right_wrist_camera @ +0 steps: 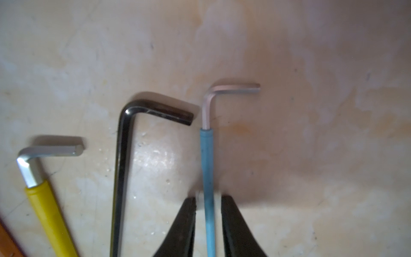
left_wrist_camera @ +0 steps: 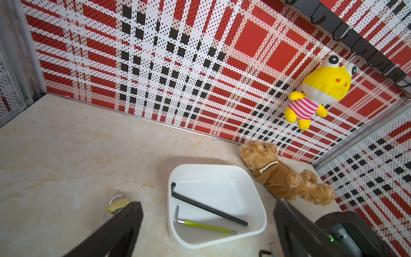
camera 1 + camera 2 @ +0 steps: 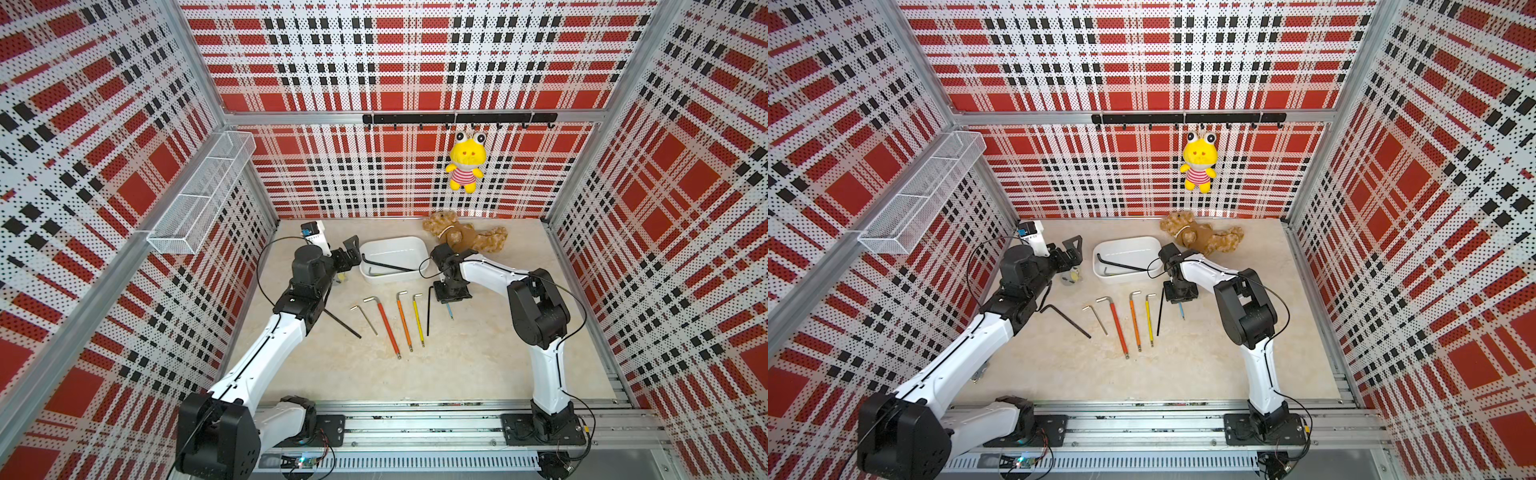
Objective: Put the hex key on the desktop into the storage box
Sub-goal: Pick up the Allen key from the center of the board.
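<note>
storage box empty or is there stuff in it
Not empty. In the left wrist view two keys lie inside the storage box: a long black hex key and a shorter green-sleeved hex key.

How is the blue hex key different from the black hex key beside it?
The blue hex key is thin, with a blue sleeve and silver bend; the black hex key is thicker and black all over. The blue one lies between the open jaws of the right claw; the black one lies free. Both are L-shaped on the desktop.
</note>
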`<state>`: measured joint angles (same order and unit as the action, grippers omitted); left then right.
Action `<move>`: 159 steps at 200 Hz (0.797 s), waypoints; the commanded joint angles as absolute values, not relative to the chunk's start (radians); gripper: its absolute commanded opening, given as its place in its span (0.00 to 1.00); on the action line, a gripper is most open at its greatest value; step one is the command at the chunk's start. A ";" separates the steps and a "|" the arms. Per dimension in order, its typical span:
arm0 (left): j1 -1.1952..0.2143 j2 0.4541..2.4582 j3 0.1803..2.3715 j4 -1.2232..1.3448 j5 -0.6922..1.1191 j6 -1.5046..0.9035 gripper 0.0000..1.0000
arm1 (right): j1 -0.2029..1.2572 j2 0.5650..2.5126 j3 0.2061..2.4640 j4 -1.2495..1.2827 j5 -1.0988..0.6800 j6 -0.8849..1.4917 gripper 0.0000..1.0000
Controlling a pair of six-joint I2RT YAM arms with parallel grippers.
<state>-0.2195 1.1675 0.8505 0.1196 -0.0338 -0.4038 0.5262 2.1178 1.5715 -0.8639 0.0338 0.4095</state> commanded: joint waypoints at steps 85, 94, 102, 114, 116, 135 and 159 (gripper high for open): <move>-0.212 1.150 0.851 0.143 -0.026 -0.405 0.99 | 0.533 2.082 1.461 -0.857 0.073 0.426 0.00; -0.212 1.150 0.853 0.143 -0.024 -0.408 0.99 | 0.525 2.068 1.469 -0.858 0.079 0.417 0.00; -0.212 1.150 0.856 0.143 -0.023 -0.408 0.99 | 0.522 2.054 1.480 -0.861 0.095 0.406 0.00; -0.211 1.148 0.858 0.142 -0.024 -0.409 0.99 | 0.518 2.033 1.499 -0.869 0.125 0.385 0.00; -0.211 1.148 0.859 0.143 -0.024 -0.408 0.99 | 0.516 2.028 1.502 -0.871 0.128 0.381 0.00; -0.211 1.144 0.860 0.144 -0.028 -0.412 0.99 | 0.514 1.987 1.523 -0.864 0.163 0.329 0.00; -0.212 1.141 0.857 0.144 -0.026 -0.416 0.99 | 0.514 1.947 1.559 -0.850 0.179 0.261 0.00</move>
